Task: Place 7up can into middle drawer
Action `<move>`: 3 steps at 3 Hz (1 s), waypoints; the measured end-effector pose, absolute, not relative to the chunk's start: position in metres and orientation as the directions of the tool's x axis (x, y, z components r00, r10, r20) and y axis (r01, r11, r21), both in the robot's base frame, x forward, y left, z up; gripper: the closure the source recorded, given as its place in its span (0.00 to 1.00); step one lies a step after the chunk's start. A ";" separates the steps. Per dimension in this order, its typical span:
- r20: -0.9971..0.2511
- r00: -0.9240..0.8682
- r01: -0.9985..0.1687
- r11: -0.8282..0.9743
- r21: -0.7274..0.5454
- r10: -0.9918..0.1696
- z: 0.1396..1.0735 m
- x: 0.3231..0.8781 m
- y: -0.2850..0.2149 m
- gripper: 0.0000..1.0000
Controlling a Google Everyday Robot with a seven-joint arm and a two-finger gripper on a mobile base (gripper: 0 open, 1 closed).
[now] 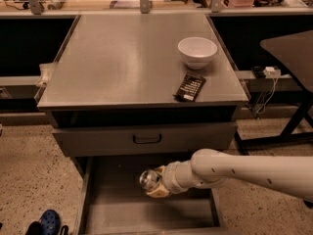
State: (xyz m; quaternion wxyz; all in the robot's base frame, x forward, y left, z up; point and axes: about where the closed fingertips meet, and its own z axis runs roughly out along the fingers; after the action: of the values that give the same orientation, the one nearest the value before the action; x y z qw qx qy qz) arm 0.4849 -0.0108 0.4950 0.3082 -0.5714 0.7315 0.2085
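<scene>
My gripper [155, 182] is at the end of the white arm that reaches in from the right. It is shut on the 7up can [146, 179], whose shiny silver end faces left. The rest of the can is hidden by the fingers. The can hangs over the open middle drawer [122, 212], a wide shallow grey box pulled out below the cabinet, above the back middle of its bare floor.
A closed grey drawer front with a dark loop handle [147, 139] is just above the gripper. On the cabinet top [112, 58] stand a white bowl [197, 52] and a flat black snack packet [190, 86]. A blue shoe [49, 222] lies on the floor at the lower left.
</scene>
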 end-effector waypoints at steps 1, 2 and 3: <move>-0.634 -0.171 -0.980 0.199 0.027 -0.754 0.456 0.481 -0.005 1.00; -0.594 -0.150 -0.987 0.157 0.040 -0.791 0.434 0.476 -0.001 1.00; -0.589 -0.146 -0.989 0.131 0.068 -0.795 0.415 0.466 -0.002 0.83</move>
State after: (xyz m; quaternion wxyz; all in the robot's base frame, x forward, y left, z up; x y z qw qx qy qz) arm 0.4661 -0.0021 0.4153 0.2124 -0.6181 0.7215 0.2288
